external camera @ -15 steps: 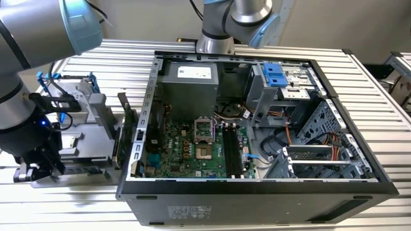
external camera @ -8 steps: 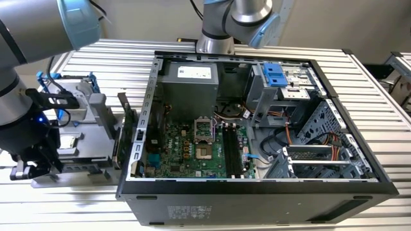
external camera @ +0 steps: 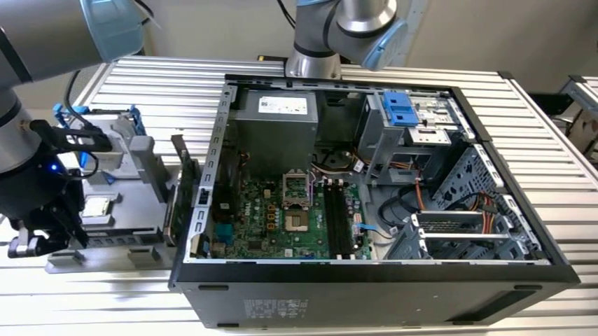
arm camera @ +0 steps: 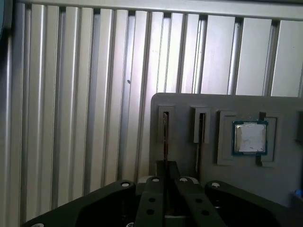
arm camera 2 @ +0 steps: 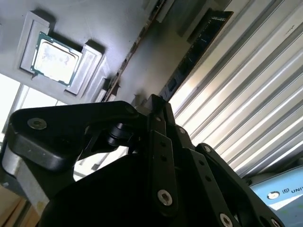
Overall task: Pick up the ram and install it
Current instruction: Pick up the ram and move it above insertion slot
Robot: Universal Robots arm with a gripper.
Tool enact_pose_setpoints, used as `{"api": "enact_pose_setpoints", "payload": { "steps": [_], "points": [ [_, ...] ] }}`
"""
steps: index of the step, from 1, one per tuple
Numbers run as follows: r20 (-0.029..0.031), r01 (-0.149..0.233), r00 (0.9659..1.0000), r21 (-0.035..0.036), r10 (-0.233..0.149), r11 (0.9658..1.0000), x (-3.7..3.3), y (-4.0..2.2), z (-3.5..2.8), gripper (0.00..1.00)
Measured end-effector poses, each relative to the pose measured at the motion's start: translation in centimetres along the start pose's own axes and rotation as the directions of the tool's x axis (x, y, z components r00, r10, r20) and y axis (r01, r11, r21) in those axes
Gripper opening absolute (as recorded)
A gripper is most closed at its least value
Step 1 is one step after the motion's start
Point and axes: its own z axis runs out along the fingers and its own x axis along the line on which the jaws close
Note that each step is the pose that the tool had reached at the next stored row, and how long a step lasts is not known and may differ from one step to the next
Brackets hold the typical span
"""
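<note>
The ram (arm camera: 164, 135) is held on edge above the slot nearest one long border of the grey parts tray (arm camera: 184, 101), just inside that border and parallel to it. In the first wrist view its long axis runs straight away from the gripper (arm camera: 165, 166), so stick and gripper are found on one line, with the stick's near end hidden beneath the gripper. In the second wrist view the same stick is shown partly face-on, its near end just beside the fingertips (arm camera 2: 156, 106).

The neighbouring slot (arm camera: 201, 126), next further into the tray, holds a second thin edge; the processor chip (arm camera: 250, 138) lies in its pocket further in again, apart from the gripper.

The fingers are drawn together with no gap to be seen between them; the ram's upper edge is nipped between them. The ram is judged already lifted, since its slot in the tray stands empty below it.

In the exterior view the arm (external camera: 28, 140) is bent low over the tray's end farthest from the computer case (external camera: 374, 280), the wrist turned down toward the tray; the black memory slots (external camera: 338, 217) on the motherboard lie inside that case, well apart from the tray.
</note>
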Motion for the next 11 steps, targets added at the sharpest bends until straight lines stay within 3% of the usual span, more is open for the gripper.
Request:
{"api": "enact_pose_setpoints", "payload": {
  "steps": [11],
  "points": [
    [0.0001, 0.0, 1.0, 0.0001, 0.0, 1.0, 0.07, 0.03, -1.51, 0.0]
  ]
}}
